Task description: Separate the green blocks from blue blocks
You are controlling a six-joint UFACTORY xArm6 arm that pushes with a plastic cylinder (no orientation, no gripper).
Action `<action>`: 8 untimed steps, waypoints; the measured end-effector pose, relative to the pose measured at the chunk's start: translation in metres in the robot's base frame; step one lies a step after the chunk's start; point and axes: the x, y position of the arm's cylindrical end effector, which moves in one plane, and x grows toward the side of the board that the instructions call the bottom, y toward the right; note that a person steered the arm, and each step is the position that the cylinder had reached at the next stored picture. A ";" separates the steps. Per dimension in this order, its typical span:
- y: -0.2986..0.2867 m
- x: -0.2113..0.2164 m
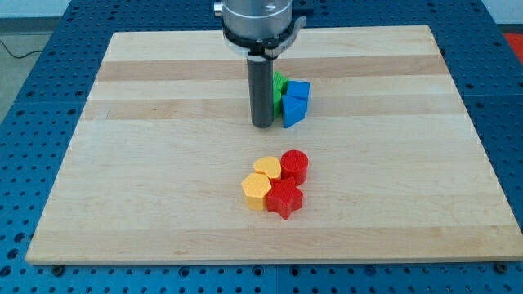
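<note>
My tip rests on the board just to the view's left of a tight cluster of green and blue blocks. A green block sits partly hidden behind the rod; more green shows below it. A blue block sits on the cluster's right, and a blue triangular block lies below it, touching it. The green and blue blocks touch each other. The rod hides the cluster's left side.
Lower on the wooden board, a second cluster holds a red cylinder, a red star, a yellow heart and a yellow hexagon. Blue perforated table surrounds the board.
</note>
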 end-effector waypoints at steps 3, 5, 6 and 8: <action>0.012 -0.057; 0.027 -0.120; 0.033 -0.128; -0.004 -0.146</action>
